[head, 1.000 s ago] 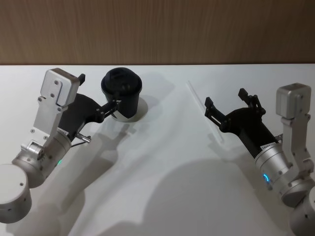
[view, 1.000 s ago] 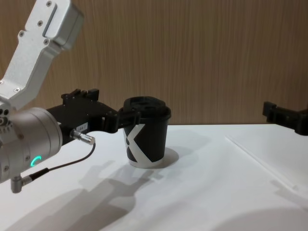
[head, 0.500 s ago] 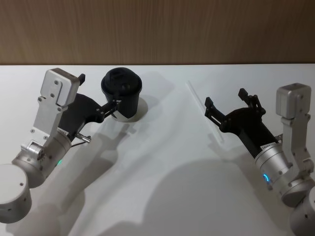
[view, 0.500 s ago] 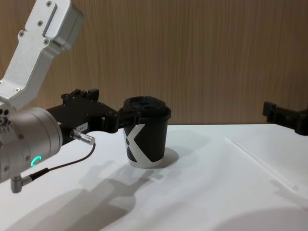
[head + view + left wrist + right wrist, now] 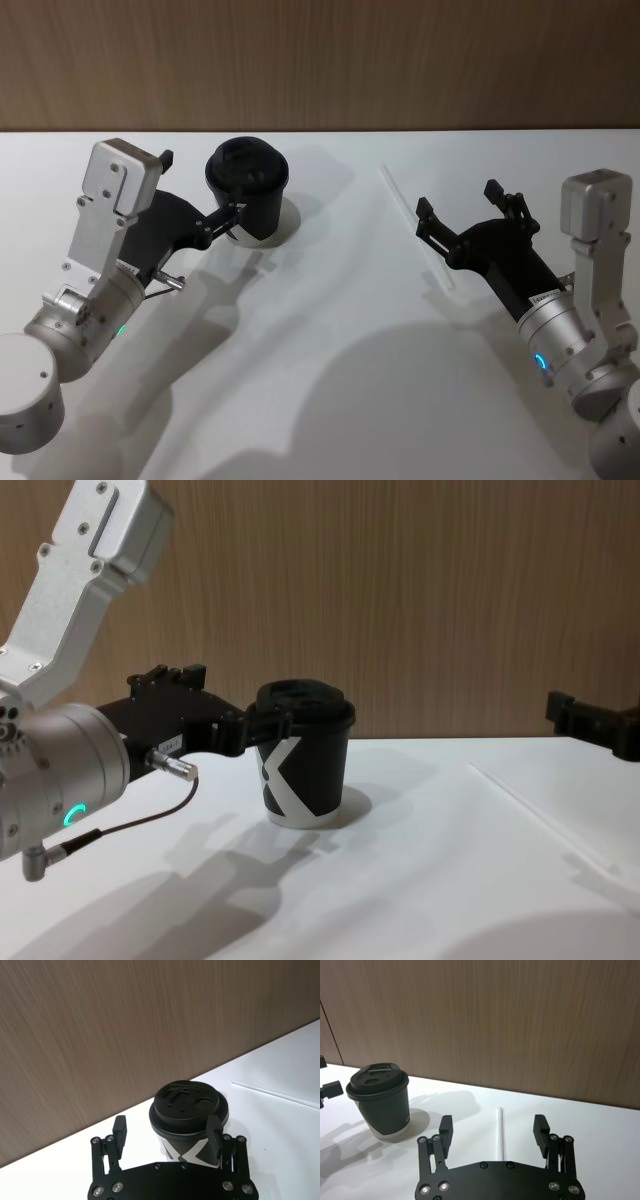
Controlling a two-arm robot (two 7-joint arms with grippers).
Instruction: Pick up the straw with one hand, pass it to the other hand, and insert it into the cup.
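The right gripper (image 5: 455,198) hangs with its fingers spread, empty, over the white straw (image 5: 500,1130), which lies flat on the table's (image 5: 330,380) right side. The left gripper (image 5: 200,184), also spread and empty, sits just beside the black cup (image 5: 250,185) at far left.

A white counter (image 5: 330,330) was backed by a wall (image 5: 320,60) panelled in brown wood grain, the two being met along a straight edge. Soft grey shadows (image 5: 400,390) were cast across the counter. A vertical seam (image 5: 330,1025) was seen in the wall.
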